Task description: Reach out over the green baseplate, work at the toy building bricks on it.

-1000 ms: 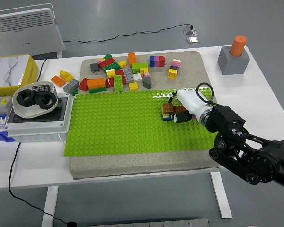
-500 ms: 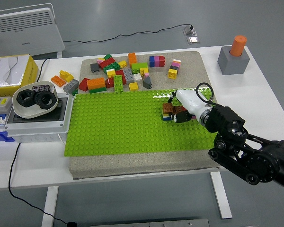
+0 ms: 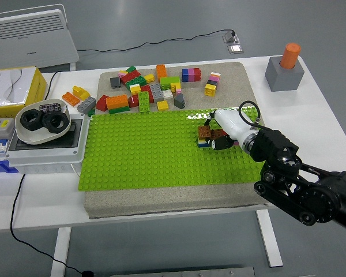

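Green baseplate point(image 3: 144, 150) with a small brick stack point(image 3: 205, 136) on its right part.

The studded, bright green baseplate lies flat on a beige mat on the worktop, its long side running left to right. A short stack with a brown brick on top and a blue and yellow layer beneath stands upright on the studs. Loose bricks point(image 3: 147, 91) in red, orange, yellow, grey, green, pink and blue lie scattered on the mat just beyond the plate's far edge.

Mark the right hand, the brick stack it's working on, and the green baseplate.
right hand point(image 3: 219, 136): head view, at its fingers by the stack.
brick stack point(image 3: 204, 135): head view, brown top brick.
baseplate point(image 3: 144, 151): head view, bare studs left of centre.
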